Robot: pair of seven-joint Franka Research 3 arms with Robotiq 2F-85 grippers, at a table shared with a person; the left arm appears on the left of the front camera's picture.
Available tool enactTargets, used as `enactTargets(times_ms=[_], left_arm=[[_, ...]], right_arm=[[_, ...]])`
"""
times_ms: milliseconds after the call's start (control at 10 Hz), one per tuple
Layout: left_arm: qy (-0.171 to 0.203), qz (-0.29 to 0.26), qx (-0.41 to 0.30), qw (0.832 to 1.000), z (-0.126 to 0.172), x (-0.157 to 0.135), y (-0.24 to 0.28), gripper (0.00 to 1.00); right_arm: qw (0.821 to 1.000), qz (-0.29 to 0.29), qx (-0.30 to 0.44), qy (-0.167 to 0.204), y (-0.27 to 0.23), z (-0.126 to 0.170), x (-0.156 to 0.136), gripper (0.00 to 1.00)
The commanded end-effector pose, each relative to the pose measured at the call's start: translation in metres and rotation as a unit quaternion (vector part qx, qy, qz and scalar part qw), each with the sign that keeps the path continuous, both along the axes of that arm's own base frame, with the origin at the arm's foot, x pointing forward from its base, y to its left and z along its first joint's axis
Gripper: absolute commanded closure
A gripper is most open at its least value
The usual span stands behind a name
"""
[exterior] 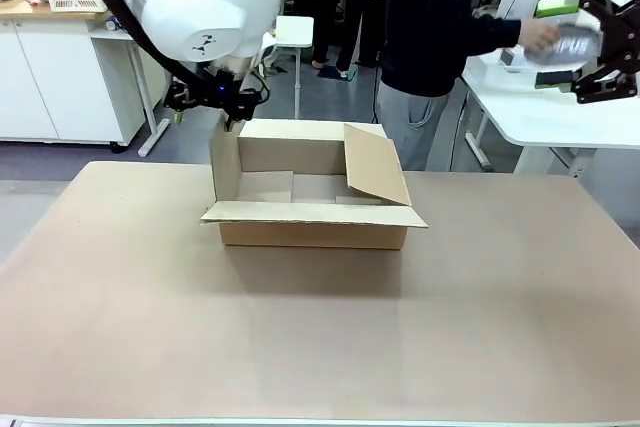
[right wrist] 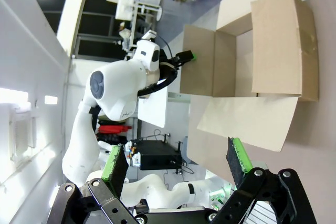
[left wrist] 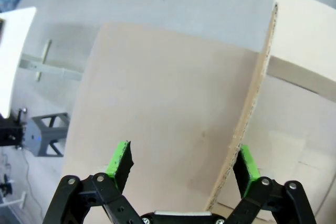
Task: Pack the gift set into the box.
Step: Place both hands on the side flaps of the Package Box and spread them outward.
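With its flaps spread, the box (exterior: pixel 312 232) sits mid-way on the table (exterior: pixel 300 337), bare cardboard floor showing inside. Left gripper (left wrist: pixel 185 155) wide open, straddling the upright left flap (left wrist: pixel 252 103), which is just beside one pad. Right gripper (right wrist: pixel 176 148) wide open, nothing between its fingers, raised near the person's hand (exterior: pixel 540 35); pale blurred item (exterior: pixel 572 47) there, can't tell what.

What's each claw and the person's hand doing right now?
Left gripper: open, box flap between its fingers.
Right gripper: open, empty.
Person's hand: seems to hold a clear-wrapped thing.
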State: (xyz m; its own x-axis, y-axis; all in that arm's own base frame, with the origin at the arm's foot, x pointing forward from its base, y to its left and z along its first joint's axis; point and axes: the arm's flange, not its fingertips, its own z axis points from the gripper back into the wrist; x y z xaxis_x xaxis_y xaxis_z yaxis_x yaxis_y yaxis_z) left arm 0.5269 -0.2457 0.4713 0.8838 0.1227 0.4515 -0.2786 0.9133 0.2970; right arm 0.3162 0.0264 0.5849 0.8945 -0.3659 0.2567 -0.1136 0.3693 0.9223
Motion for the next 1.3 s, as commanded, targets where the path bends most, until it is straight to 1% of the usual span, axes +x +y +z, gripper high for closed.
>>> enactTargets(times_ms=[0, 100, 200, 400, 700, 800, 900, 1000, 1100, 1200], left_arm=[[-0.02, 0.029, -0.023, 0.999, 0.007, -0.015, 0.021, 0.0], [-0.021, 0.034, -0.037, 0.999, 0.01, -0.016, 0.033, 0.0], [-0.015, 0.046, -0.046, 0.998, 0.006, -0.015, 0.045, 0.0], [0.013, 0.047, -0.09, 0.995, -0.008, -0.013, 0.069, 0.0], [0.032, 0.038, -0.167, 0.985, -0.024, -0.013, 0.106, 0.0], [0.034, 0.042, -0.176, 0.983, -0.028, -0.015, 0.118, 0.0], [0.043, 0.033, -0.198, 0.979, -0.031, -0.017, 0.131, 0.0], [0.089, -0.007, -0.246, 0.965, -0.038, -0.023, 0.145, 0.0], [0.033, 0.05, -0.175, 0.983, -0.032, -0.005, 0.116, 0.0], [0.033, 0.05, -0.175, 0.983, -0.032, -0.005, 0.116, 0.0]], right_arm=[[1.0, 0.005, 0.003, -0.011, 0.002, 0.001, 0.003, 0.0], [1.0, 0.005, 0.003, -0.011, 0.002, 0.001, 0.003, 0.0], [1.0, 0.005, 0.003, -0.011, 0.002, 0.001, 0.003, 0.0], [1.0, 0.005, 0.003, -0.011, 0.002, 0.001, 0.003, 0.0], [1.0, 0.005, 0.003, -0.011, 0.002, 0.001, 0.003, 0.0], [1.0, 0.005, 0.003, -0.011, 0.002, 0.001, 0.003, 0.0], [1.0, 0.005, 0.003, -0.011, 0.002, 0.001, 0.003, 0.0], [1.0, 0.005, 0.003, -0.011, 0.002, 0.001, 0.003, 0.0], [1.0, 0.005, 0.003, -0.011, 0.002, 0.001, 0.003, 0.0], [1.0, 0.005, 0.003, -0.011, 0.002, 0.001, 0.003, 0.0]])
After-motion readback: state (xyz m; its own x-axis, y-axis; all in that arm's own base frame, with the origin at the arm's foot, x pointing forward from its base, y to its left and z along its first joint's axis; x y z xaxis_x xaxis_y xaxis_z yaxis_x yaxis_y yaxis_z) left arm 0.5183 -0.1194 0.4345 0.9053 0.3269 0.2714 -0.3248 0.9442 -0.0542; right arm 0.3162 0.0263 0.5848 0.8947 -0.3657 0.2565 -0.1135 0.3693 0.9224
